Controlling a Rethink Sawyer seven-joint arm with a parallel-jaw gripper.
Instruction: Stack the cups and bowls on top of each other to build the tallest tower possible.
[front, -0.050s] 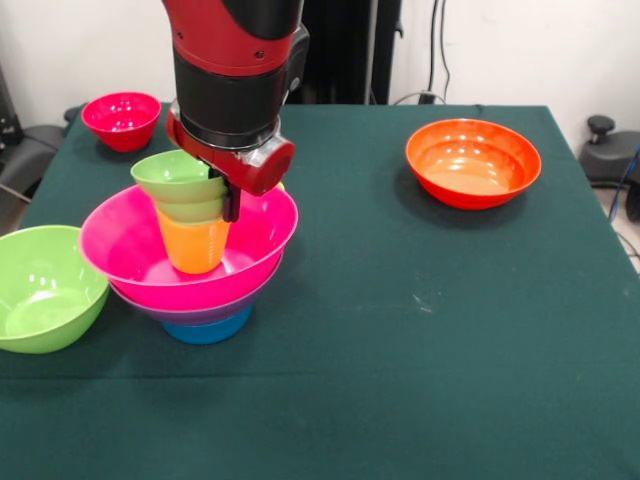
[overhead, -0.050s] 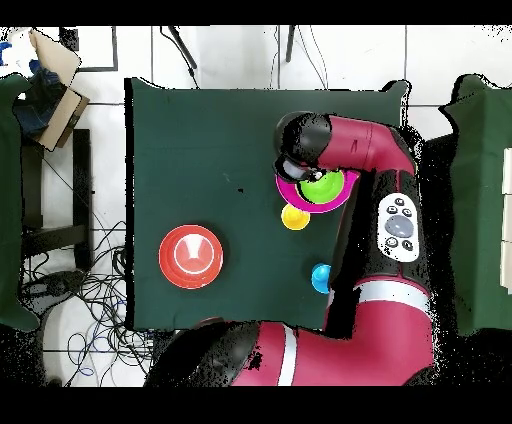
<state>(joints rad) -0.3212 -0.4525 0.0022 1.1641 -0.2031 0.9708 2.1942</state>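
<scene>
Tower (front, -0.050s: 190, 265): green cup (front, -0.050s: 178, 176) topmost, tilted.

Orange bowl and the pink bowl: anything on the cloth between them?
No. The front view shows bare green cloth between the orange bowl and the pink bowl.

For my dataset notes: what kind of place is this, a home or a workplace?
Probably a robotics lab or workshop. A red robot arm works over a table with a dark green cloth, loose cables lie on the tiled floor, and cardboard boxes stand nearby.
</scene>
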